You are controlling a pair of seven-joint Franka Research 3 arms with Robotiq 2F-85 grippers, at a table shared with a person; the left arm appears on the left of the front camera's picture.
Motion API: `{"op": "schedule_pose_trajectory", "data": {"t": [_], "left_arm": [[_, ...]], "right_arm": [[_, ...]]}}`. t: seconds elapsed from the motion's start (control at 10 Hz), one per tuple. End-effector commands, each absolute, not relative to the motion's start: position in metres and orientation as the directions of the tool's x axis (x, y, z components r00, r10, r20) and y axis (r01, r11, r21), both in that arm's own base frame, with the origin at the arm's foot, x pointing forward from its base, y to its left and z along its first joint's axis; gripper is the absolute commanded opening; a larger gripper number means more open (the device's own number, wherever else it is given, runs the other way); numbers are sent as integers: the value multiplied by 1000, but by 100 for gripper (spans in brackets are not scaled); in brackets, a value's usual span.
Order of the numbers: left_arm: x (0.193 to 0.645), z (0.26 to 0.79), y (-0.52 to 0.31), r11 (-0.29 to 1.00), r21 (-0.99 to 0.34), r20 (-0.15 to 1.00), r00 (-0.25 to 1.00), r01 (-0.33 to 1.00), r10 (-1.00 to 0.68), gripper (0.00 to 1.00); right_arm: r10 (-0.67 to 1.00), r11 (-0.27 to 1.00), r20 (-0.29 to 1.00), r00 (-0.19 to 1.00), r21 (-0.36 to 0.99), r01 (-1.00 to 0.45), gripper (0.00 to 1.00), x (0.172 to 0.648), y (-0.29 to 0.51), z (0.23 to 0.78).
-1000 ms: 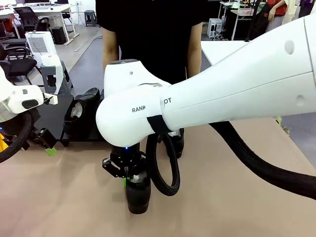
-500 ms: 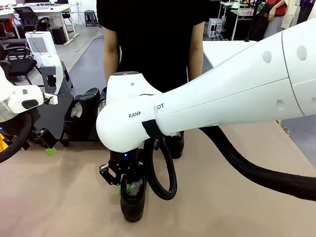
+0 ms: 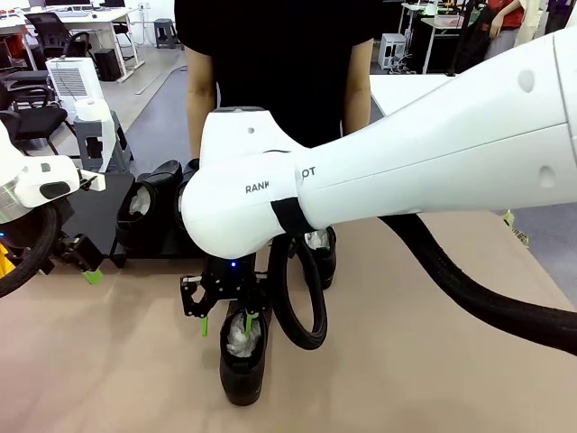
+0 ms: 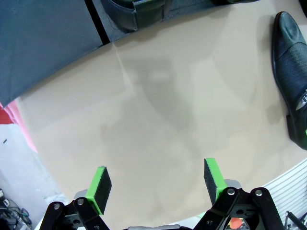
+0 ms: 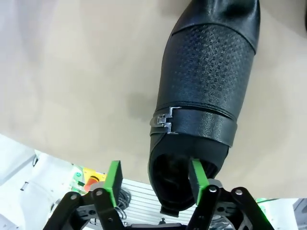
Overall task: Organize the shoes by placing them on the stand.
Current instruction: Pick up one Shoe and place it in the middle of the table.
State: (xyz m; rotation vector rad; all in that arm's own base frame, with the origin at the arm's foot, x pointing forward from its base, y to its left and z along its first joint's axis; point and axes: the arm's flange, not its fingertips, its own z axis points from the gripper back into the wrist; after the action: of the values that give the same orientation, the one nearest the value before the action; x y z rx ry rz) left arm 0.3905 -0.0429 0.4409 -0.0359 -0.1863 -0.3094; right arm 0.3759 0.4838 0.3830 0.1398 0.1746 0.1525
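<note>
Shoe [image 3: 242,365] lies near tabletop's [image 3: 433,361] near edge, toe away from robot. Right gripper [image 3: 226,323] over its heel, jaws parted, one pad at the opening. Left gripper [image 4: 156,184] spread wide by stand [image 3: 95,212].

The tan surface [image 3: 406,361] carries 3 things directly. The low black stand [image 3: 90,216] sits at its far left. 1 black shoe [image 3: 242,368] stands upright near the front middle, toe away from the robot's side. A second shoe [image 3: 321,257] stands farther back, right of the stand, partly hidden.
</note>
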Motion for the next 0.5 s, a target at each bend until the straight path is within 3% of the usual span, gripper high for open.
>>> {"op": "schedule_pose_trajectory", "data": {"t": [0.0, 0.4], "left_arm": [[391, 441, -42, 952, -6, 194, 934, 306, -299, 100], [391, 441, -42, 952, -6, 194, 934, 306, -299, 100]], "right_arm": [[198, 972, -190, 962, 168, -167, 100, 365, 478, 386], [163, 979, -162, 973, 151, -139, 100, 376, 484, 383]]}}
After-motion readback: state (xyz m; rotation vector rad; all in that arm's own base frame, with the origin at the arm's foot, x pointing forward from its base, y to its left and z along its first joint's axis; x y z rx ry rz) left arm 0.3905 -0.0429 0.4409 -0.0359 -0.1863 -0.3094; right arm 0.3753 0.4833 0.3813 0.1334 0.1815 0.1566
